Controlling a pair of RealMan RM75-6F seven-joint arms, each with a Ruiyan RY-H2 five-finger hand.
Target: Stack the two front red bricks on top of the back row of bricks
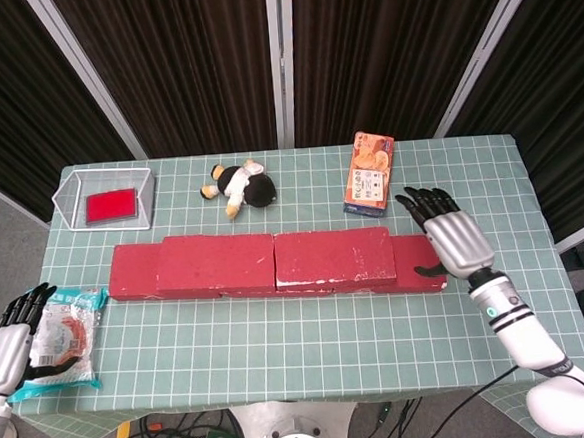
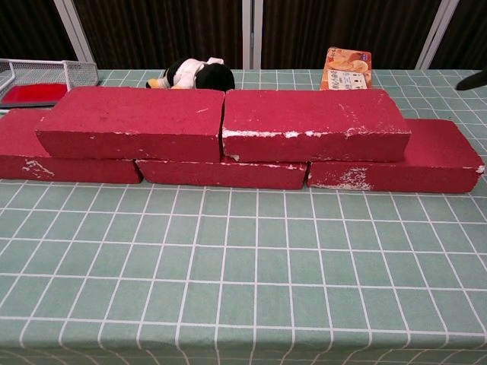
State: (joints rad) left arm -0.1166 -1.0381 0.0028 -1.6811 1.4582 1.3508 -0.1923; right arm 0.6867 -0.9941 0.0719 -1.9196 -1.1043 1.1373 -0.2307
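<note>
My right hand (image 1: 452, 240) hovers with fingers spread, holding nothing, just right of the two upper rough red bricks (image 2: 221, 123) stacked on the back row (image 2: 396, 163).

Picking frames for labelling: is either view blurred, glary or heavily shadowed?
Head view: even light, sharp, soft shadow beside the right hand. Chest view: upper bricks crisp, thin shadow beneath them, no glare; only a fingertip shows at the right edge.

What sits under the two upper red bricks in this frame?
The two upper red bricks rest on a bottom row of red bricks lying on the table. Three lower bricks show along the front; their covered tops and anything behind them are hidden.
</note>
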